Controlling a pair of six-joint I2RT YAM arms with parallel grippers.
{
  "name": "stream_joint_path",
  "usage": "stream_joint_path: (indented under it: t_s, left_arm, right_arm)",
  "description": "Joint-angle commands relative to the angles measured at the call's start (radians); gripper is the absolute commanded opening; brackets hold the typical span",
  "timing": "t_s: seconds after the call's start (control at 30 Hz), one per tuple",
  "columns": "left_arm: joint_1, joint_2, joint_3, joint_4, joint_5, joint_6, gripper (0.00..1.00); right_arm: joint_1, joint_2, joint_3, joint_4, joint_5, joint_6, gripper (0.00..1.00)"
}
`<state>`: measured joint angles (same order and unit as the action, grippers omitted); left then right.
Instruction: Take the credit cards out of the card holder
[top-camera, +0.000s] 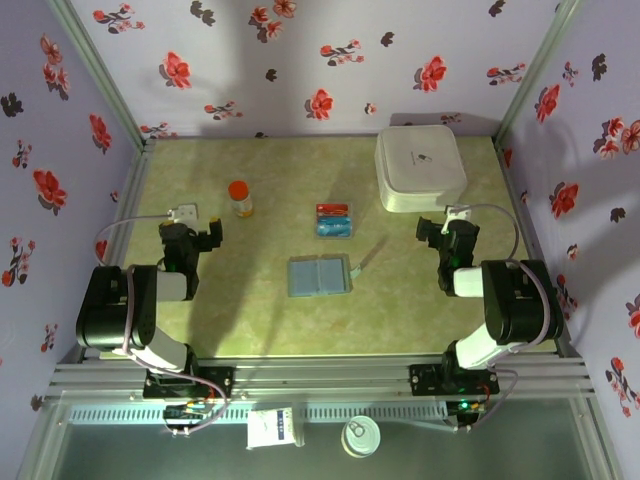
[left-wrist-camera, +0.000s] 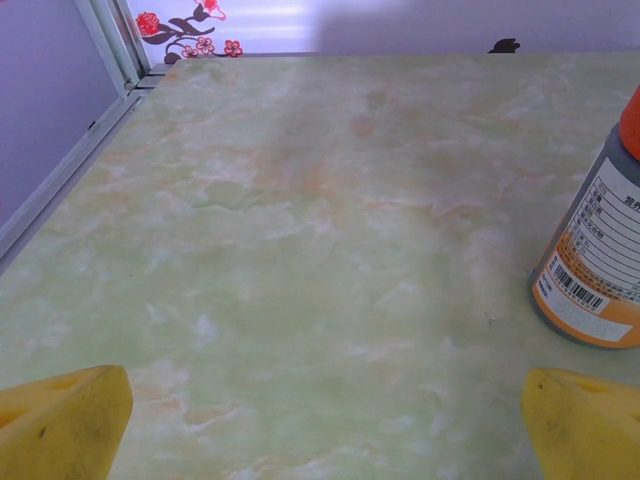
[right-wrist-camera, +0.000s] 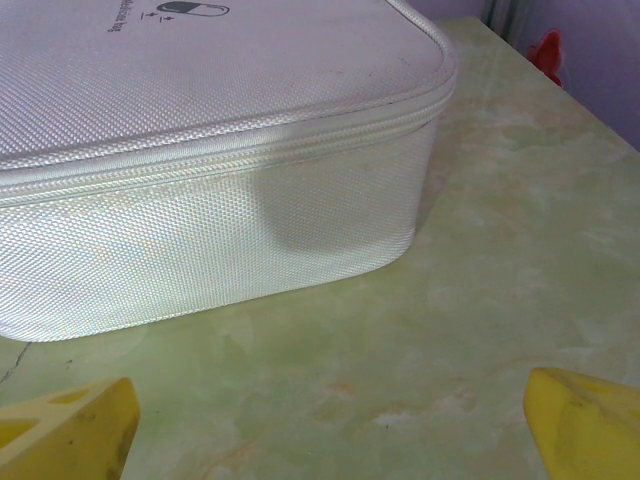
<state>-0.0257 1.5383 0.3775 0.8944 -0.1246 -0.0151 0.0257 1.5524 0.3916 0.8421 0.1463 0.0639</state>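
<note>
Well left of the card holder (top-camera: 320, 276), the left gripper (left-wrist-camera: 322, 428) has its jaws wide apart, empty; an orange bottle (top-camera: 240, 197) stands beyond and left of the holder; a small clear box of red and blue things lies just beyond it, not touching; well right, the right gripper (right-wrist-camera: 330, 428) has its jaws apart, empty

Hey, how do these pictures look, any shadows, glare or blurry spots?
Top external: soft grey shadows on the back wall, white zipped case washed out. Left wrist: orange-capped bottle cropped by the frame edge, label soft. Right wrist: dark shadow patch on the case's side, sheen along its zipper.
</note>
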Motion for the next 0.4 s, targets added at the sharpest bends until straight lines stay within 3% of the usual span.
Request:
stream_joint_path:
  t_s: [0.0, 0.37]
  left_arm:
    - [0.009, 0.005, 0.014, -0.004, 0.017, 0.024, 1.0]
    - [0.01, 0.004, 0.014, -0.003, 0.017, 0.024, 1.0]
  right_arm:
    - [-0.006, 0.006, 0.001, 0.031, 0.017, 0.016, 0.99]
    - [-0.004, 0.003, -0.004, 0.041, 0.015, 0.011, 0.99]
